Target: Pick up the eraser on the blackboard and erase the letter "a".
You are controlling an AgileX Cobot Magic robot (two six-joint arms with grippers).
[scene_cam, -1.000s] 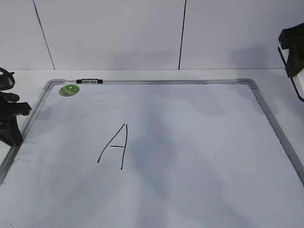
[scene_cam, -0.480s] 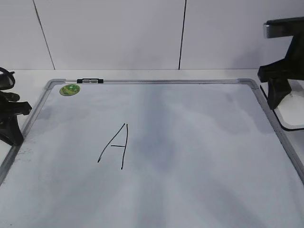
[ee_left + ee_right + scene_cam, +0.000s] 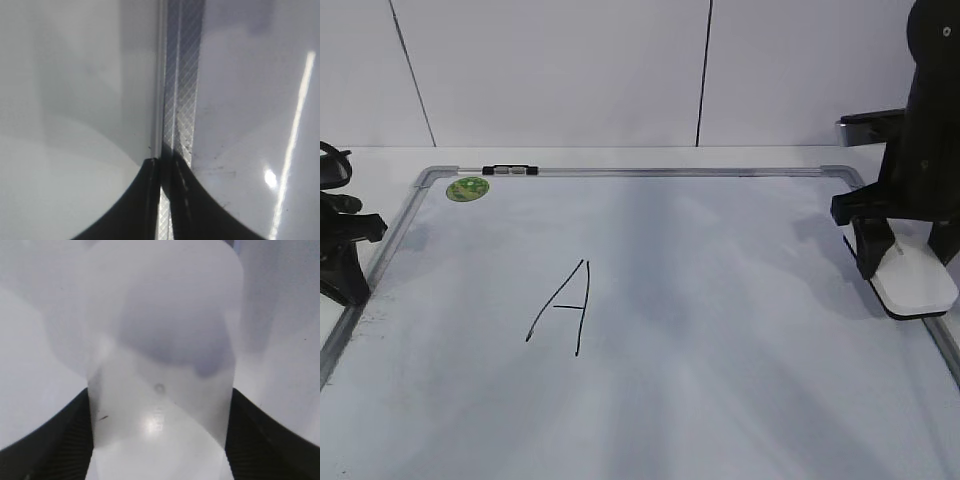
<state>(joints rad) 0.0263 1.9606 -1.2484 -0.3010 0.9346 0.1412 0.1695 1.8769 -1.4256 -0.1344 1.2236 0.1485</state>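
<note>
The blackboard (image 3: 740, 330) is a white board in a silver frame, lying flat. A tall capital "A" (image 3: 565, 310) is drawn left of its middle; no small letter "a" shows anywhere on it. My right gripper (image 3: 910, 255) is shut on the white eraser (image 3: 917, 285) and holds it low over the board's right edge. In the right wrist view the eraser (image 3: 160, 365) fills the space between the black fingers (image 3: 65, 440). My left gripper (image 3: 348, 290) is shut and empty at the board's left edge, over the frame (image 3: 185, 100).
A round green magnet (image 3: 467, 188) sits in the board's far left corner. A small black clip (image 3: 509, 171) is on the top frame rail beside it. A white panelled wall stands behind the table.
My right arm has come down and inward from the upper right with the eraser, which now hangs low over the board's right edge. The left arm has not moved.
</note>
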